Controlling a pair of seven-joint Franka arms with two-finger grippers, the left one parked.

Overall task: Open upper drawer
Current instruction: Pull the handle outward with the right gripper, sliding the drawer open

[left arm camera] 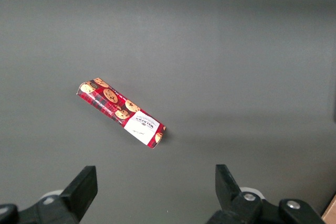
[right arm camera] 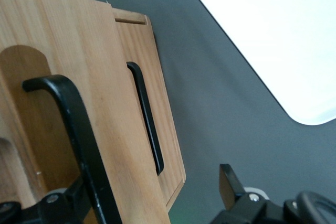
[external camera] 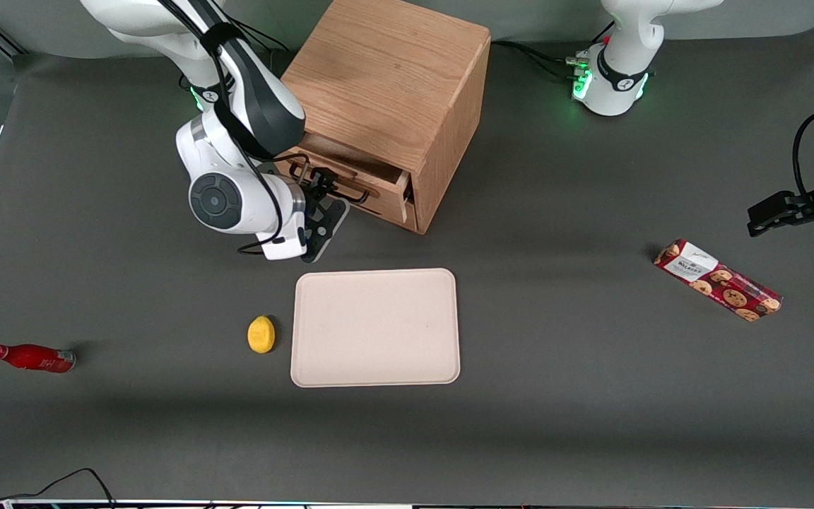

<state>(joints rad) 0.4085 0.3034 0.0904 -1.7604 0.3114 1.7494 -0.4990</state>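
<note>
The light oak cabinet (external camera: 386,78) stands on the dark table with its two drawers facing the front camera. The upper drawer (external camera: 379,185) sticks out a little from the cabinet face, and its wooden front (right arm camera: 100,103) fills much of the right wrist view. Its dark bar handle (right arm camera: 79,135) runs close along one finger of my gripper. The lower drawer (right arm camera: 168,145) with its own black handle (right arm camera: 147,124) sits flush beneath it. My gripper (external camera: 323,185) (right arm camera: 152,198) is in front of the upper drawer at the handle, open, fingers wide apart.
A beige tray (external camera: 376,327) lies nearer the front camera than the cabinet, with a yellow lemon (external camera: 261,334) beside it. A red bottle (external camera: 31,358) lies toward the working arm's end. A cookie packet (external camera: 718,280) (left arm camera: 121,113) lies toward the parked arm's end.
</note>
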